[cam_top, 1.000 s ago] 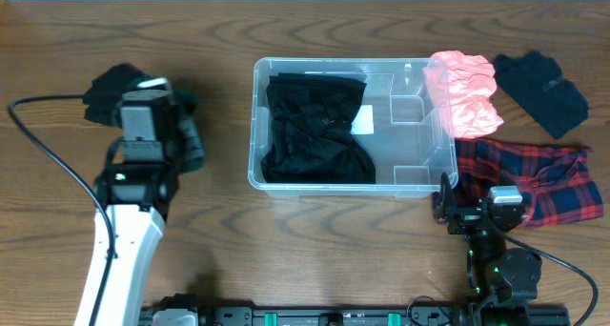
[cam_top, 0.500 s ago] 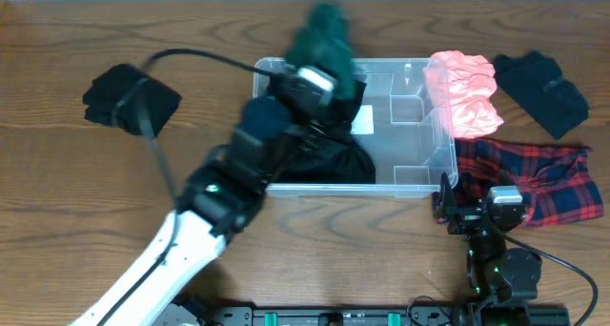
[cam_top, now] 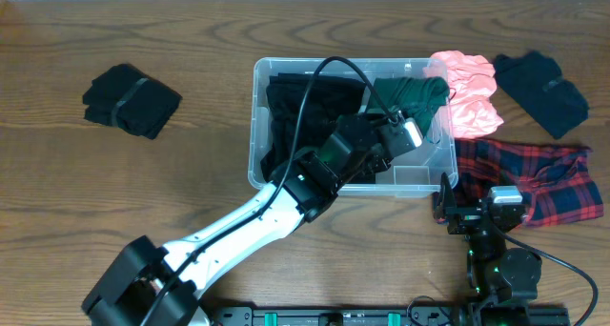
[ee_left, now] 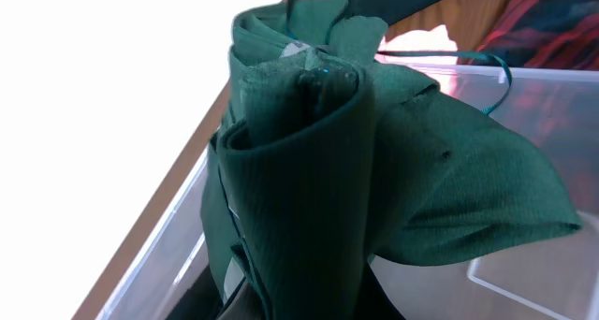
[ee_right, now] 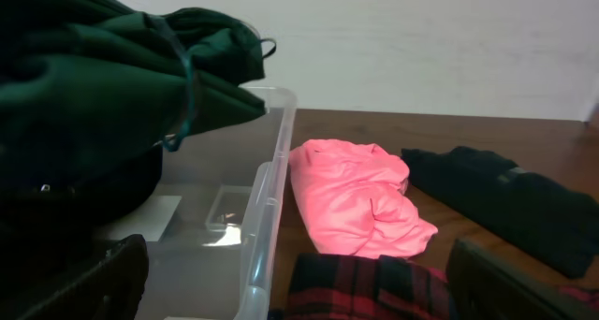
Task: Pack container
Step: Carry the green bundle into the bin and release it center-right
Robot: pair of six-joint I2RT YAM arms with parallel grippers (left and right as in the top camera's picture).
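Dark wooden table (cam_top: 219, 40), white wall (ee_right: 421, 39)

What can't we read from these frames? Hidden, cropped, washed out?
1. Left hand fingertips: wrapped inside the green cloth in the left wrist view, and under it in the overhead view.
2. Container floor, left half: covered by a black cloth, overhead view.
3. Plaid cloth: cut off by the bottom edge, right wrist view.
4. Upper-left background, left wrist view: blown out to white.
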